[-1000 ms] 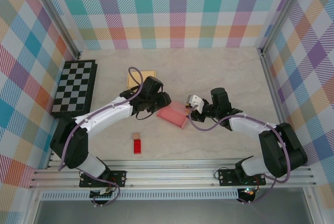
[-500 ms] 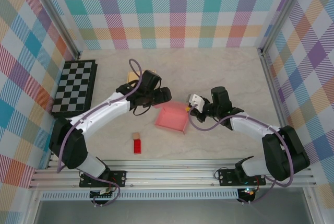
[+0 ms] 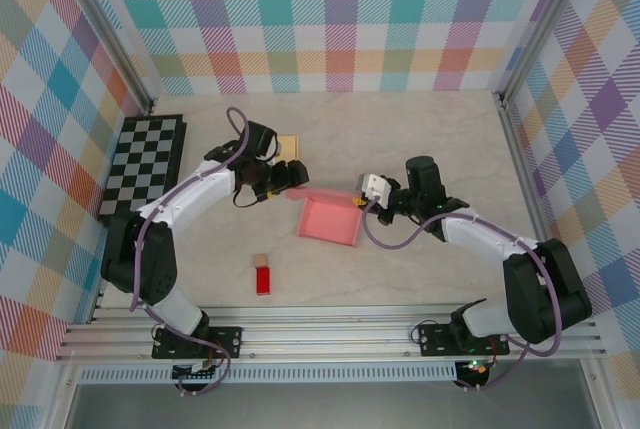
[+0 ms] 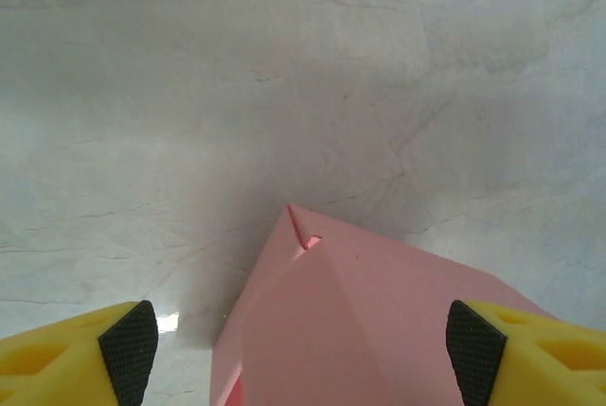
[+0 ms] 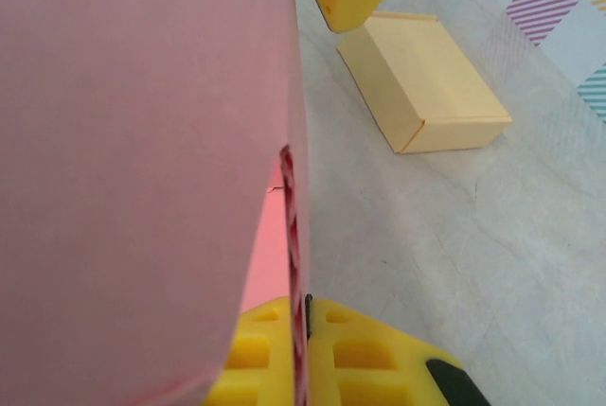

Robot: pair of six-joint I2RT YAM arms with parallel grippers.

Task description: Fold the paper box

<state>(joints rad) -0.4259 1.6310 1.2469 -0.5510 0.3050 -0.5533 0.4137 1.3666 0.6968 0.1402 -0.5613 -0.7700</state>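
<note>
The pink paper box [image 3: 330,221] sits open-topped on the table's middle. My right gripper [image 3: 361,205] is shut on the right end of the box's back flap; in the right wrist view the thin pink flap [image 5: 295,188] runs between the two yellow fingers [image 5: 379,354], pressed together on it. My left gripper [image 3: 291,176] hovers just off the box's far left corner, open. In the left wrist view its black pads [image 4: 130,340] stand wide apart, with the box's corner [image 4: 379,311] below and between them, touching neither.
A flat yellow box [image 3: 287,145] [image 5: 421,79] lies behind the left gripper. A checkerboard [image 3: 142,169] rests at the left wall. A small red block [image 3: 263,280] and a tan cube [image 3: 260,260] lie toward the front.
The left gripper has opened, let go of the box and drawn back a little to the left. The right gripper has shut on the box's back flap. The box now sits flatter.
</note>
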